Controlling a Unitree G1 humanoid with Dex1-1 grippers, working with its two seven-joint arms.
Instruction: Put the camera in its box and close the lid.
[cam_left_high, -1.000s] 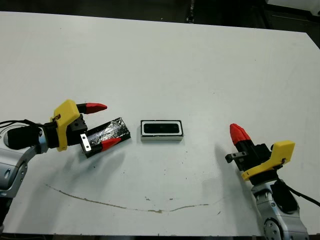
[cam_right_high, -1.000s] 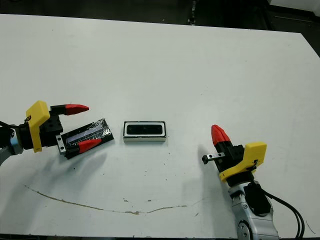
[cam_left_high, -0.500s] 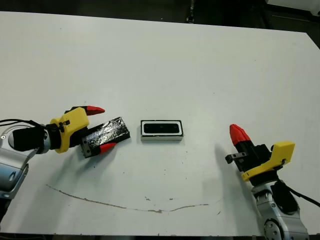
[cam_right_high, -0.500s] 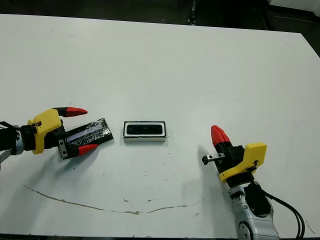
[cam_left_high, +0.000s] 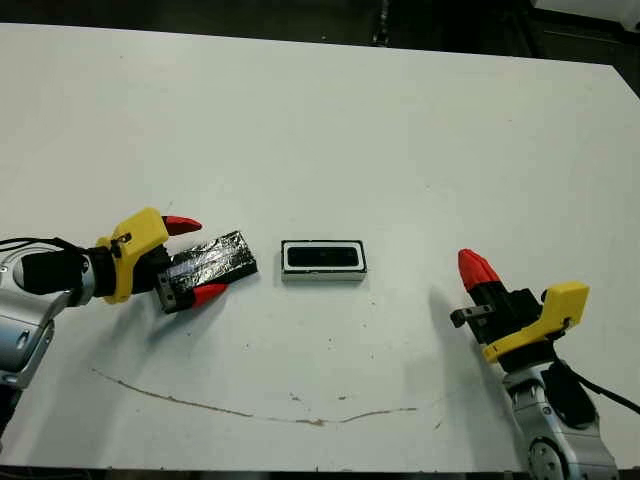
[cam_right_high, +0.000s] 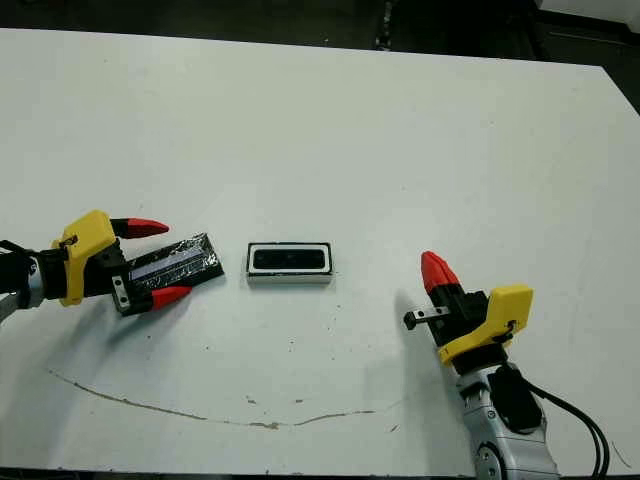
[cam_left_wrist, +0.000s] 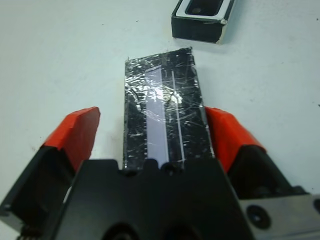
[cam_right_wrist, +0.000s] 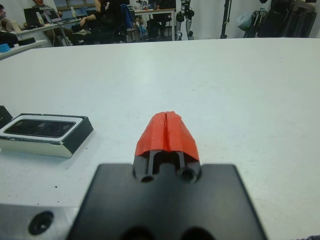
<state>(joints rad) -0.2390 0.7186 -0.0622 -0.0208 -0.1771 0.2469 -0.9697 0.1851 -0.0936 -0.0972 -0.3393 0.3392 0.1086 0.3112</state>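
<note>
On the left, the left gripper has its fingers spread on both sides of the lid; one fingertip touches its edge, the other is still apart. The lid lies flat on the table, just beside the box. The camera is already inside the box. So the lid step is in hand: next the fingers must clench on the lid and carry it over the box. Far right, the right gripper is clenched on nothing.
</note>
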